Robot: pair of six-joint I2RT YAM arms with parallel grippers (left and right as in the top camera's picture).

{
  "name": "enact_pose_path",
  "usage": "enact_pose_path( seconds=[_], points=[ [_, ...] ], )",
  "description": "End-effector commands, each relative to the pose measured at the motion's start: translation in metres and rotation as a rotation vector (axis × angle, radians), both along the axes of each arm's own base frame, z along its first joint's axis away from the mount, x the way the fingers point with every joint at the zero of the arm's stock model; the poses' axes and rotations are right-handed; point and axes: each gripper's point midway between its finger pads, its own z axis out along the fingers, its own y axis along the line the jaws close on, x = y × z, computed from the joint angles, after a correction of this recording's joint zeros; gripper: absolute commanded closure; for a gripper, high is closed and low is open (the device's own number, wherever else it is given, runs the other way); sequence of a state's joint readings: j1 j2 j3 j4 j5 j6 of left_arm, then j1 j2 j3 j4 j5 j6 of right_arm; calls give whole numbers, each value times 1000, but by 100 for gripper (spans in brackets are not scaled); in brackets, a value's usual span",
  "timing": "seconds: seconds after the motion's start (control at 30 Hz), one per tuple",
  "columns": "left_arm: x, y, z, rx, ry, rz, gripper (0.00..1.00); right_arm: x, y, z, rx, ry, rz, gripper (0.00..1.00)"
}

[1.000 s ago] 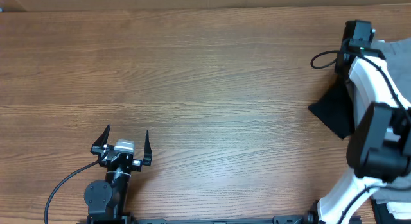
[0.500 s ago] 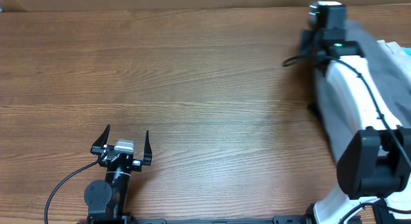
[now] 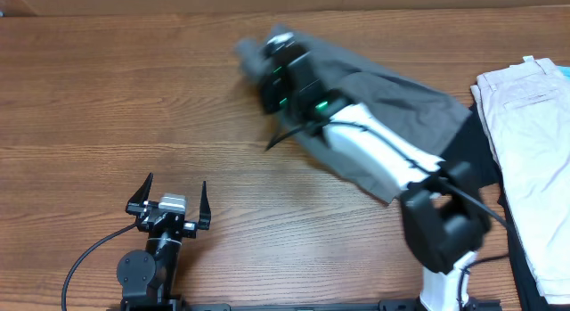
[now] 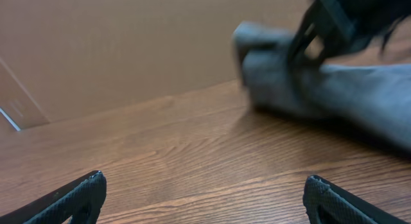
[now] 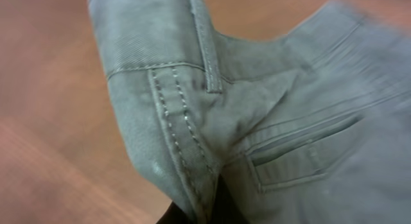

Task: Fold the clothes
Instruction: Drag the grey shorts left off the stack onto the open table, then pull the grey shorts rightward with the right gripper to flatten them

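Right wrist view: the dark fingertips [image 5: 172, 215] just show at the bottom edge, closed together on a fold of the grey shorts [image 5: 192, 121]. Fabric fills most of the view: waistband seam with double stitching, one belt loop, and a pocket welt to the right. Brown table [image 5: 38, 121] is blurred behind, on the left.

Overhead view: the right gripper [image 3: 272, 61] is blurred, at the far middle of the table [image 3: 134, 88], clamped on the left end of the grey shorts [image 3: 392, 97]. From the pinched end the shorts spread right and toward the near side, partly under the right arm [image 3: 383, 146], a white link with green lights near the wrist. The gripped end is lifted off the wood. The right edge of the shorts overlaps a black garment [image 3: 472, 151]. Cream shorts [image 3: 525, 124] lie flat beside that at the right edge, apart from the grey pair.

The left gripper [image 3: 175, 188] is at the near left, fingers [image 3: 147, 184] spread wide, holding nothing, well apart from the shorts.

Left wrist view: both of the left gripper's [image 4: 204, 182] finger tips [image 4: 74, 198] sit at the bottom corners, apart, with bare wood between. The bunched grey shorts [image 4: 289, 83] are at the upper right, with the dark right gripper [image 4: 334, 18] above them, blurred.
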State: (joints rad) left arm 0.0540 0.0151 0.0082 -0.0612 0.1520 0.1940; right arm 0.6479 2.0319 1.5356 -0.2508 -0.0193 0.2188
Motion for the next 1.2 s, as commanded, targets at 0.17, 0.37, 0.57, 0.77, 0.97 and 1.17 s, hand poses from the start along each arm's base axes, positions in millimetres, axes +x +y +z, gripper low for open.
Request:
enact_pose_path(
  seconds=[0.17, 0.37, 0.57, 0.77, 0.97, 1.17],
  points=[
    [0, 3, 0, -2, -4, 13, 0, -60, 93, 6, 101, 9, 159, 96],
    [0, 3, 0, -2, -4, 12, 0, -63, 100, 21, 97, 9, 169, 50],
    [0, 3, 0, -2, -4, 13, 0, -19, 29, 57, 14, 51, -86, 0],
    [0, 3, 0, -2, -4, 13, 0, 14, -138, 109, -45, 164, -423, 0],
    [0, 2, 0, -2, -4, 12, 0, 3, -266, 56, -182, 403, -666, 0],
    [0, 3, 0, -2, -4, 12, 0, 6, -314, -12, -126, 564, -703, 12]
  ],
)
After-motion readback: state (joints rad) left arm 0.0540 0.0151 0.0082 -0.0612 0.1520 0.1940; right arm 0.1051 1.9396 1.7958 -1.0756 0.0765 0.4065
